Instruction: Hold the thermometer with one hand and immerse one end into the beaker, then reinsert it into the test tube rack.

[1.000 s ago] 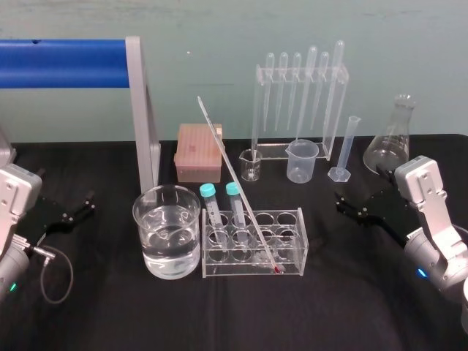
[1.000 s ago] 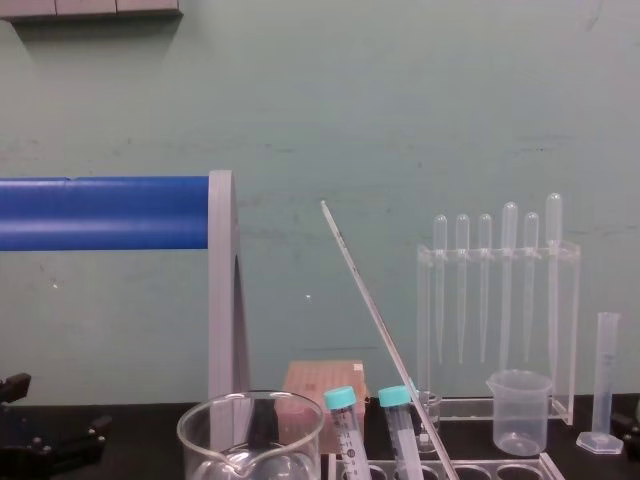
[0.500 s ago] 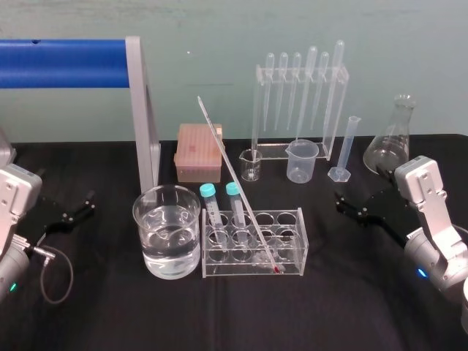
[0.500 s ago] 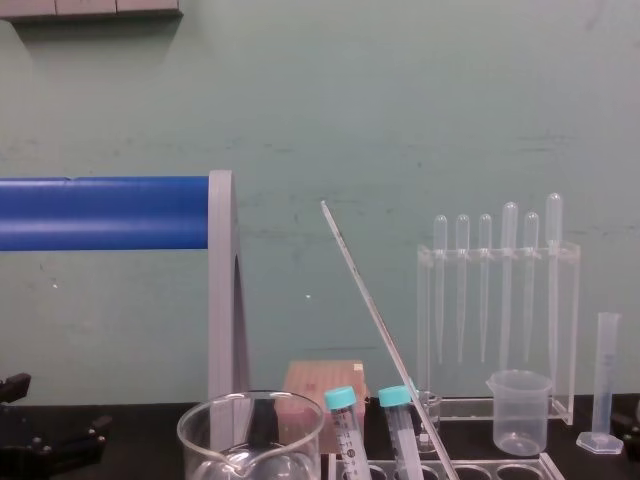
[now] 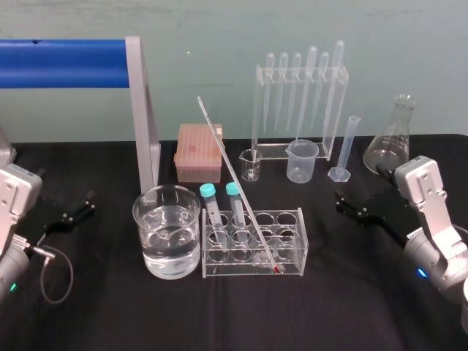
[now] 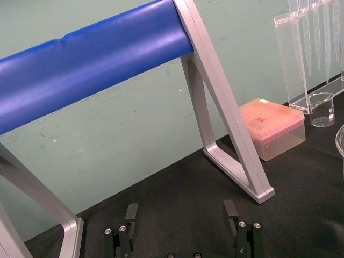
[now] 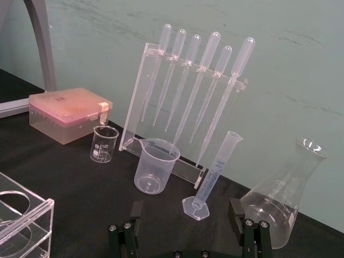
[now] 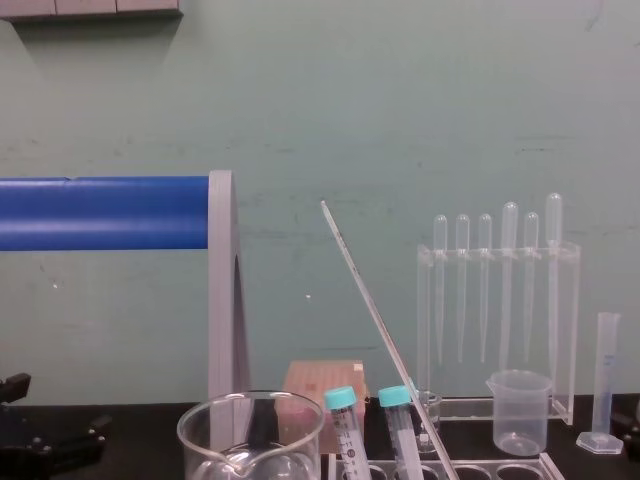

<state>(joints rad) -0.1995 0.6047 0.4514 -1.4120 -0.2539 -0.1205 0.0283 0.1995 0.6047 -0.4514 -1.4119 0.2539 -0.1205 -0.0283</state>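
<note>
**Inspector:** State of the bench?

**Assistant:** The black tabletop (image 5: 102, 307) carries a grey frame with a blue bar (image 5: 58, 63) at the rear left. The left tool (image 5: 86, 205) sits low at the far left, fingers apart and gripping nothing. The right tool (image 5: 345, 205) sits low at the far right, fingers likewise apart and empty, near the conical flask (image 5: 391, 142).

**Inspector:** And the task items?

**Assistant:** The beaker (image 5: 167, 219), partly filled with clear liquid, stands left of centre, just beside the test tube rack (image 5: 292, 256). The rack bears two teal-capped tubes (image 5: 208, 190) at its left end. The thermometer (image 5: 238, 183) stands in the rack, red bulb down toward the front right. Its stem tilts back and left toward the pink box (image 5: 199, 150). Both tools are well apart from it.
</note>
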